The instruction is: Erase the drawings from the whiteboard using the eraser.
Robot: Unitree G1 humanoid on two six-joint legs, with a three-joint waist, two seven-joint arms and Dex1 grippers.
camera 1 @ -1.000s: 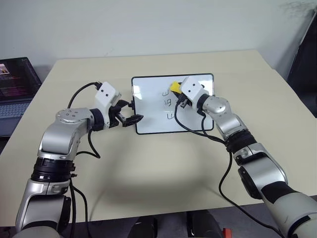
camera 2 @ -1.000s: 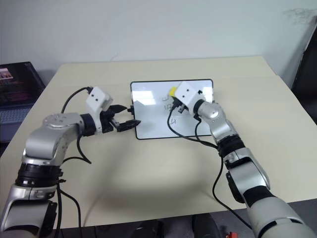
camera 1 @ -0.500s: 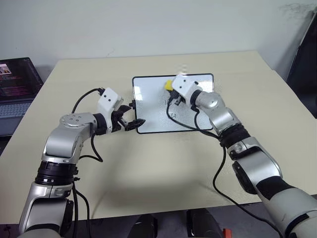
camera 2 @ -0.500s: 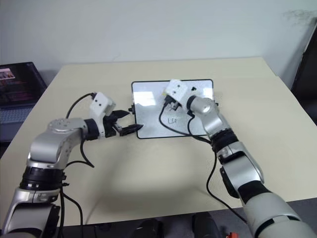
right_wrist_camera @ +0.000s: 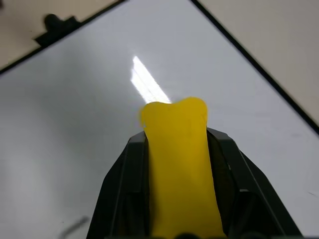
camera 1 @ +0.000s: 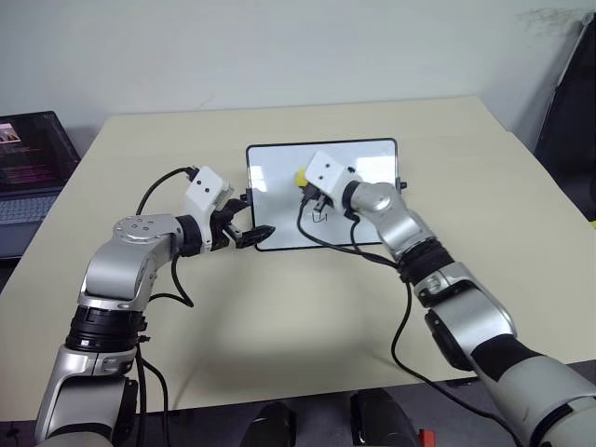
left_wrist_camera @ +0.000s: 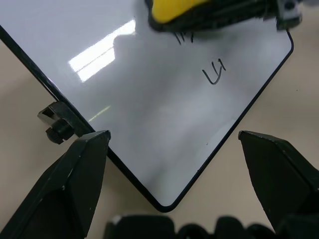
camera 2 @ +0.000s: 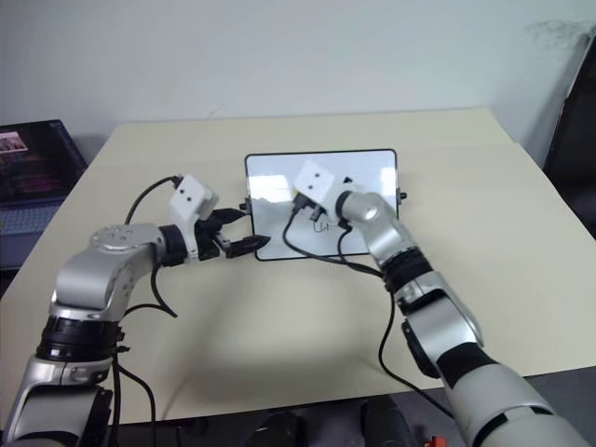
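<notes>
The whiteboard (camera 1: 275, 182) lies flat at the middle of the table. My right gripper (camera 1: 309, 189) is shut on the yellow eraser (camera 1: 302, 176) and holds it against the board's middle; the eraser (right_wrist_camera: 174, 119) sits pinched between both fingers. Of the drawings, one small U-shaped mark (left_wrist_camera: 214, 77) lies bare just nearer than the eraser, and a second mark (left_wrist_camera: 182, 37) peeks out from under the eraser's edge. My left gripper (camera 1: 250, 221) is open, its fingers (left_wrist_camera: 84, 164) spread to either side of the board's near left corner.
An open laptop (camera 1: 28, 158) stands at the far left, beyond the edge of the beige table (camera 1: 279, 317). A small black knob (left_wrist_camera: 60, 127) sticks out of the board's left side, close to my left gripper. Cables hang from both wrists over the tabletop.
My right gripper has carried the eraser leftward across the board. Three marks showed before; now one is bare and another is partly covered. The left gripper has stayed by the corner.
</notes>
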